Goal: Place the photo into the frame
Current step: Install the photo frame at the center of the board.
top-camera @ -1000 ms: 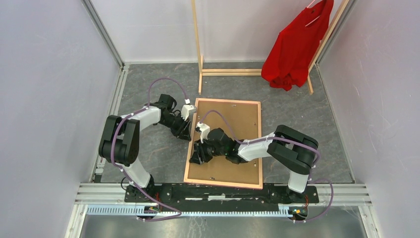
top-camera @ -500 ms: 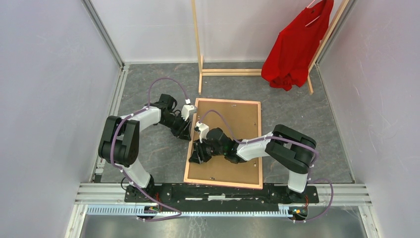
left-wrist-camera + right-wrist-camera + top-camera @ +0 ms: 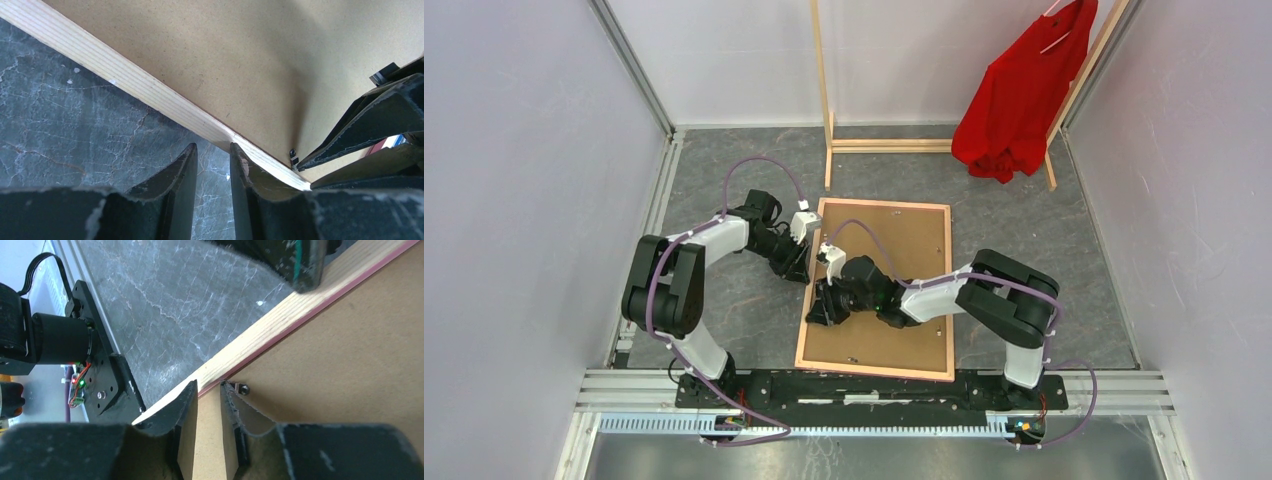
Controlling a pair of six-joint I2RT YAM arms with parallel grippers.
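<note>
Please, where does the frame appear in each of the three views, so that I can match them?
Top external: the frame lies at centre, brown backing up.
Left wrist: the frame fills the upper right, wood edge running diagonally.
Right wrist: the frame fills the right, wood edge running diagonally.
Shared landmark: the grey table beside that wood edge.

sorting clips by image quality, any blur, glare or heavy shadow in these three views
Top external: sharp and evenly lit, with soft shadows on the frame. Left wrist: the left gripper is dark and soft up close, and a shadow darkens the frame at right. Right wrist: the right gripper is blurred, the table crisp, the top left corner washed out.
</note>
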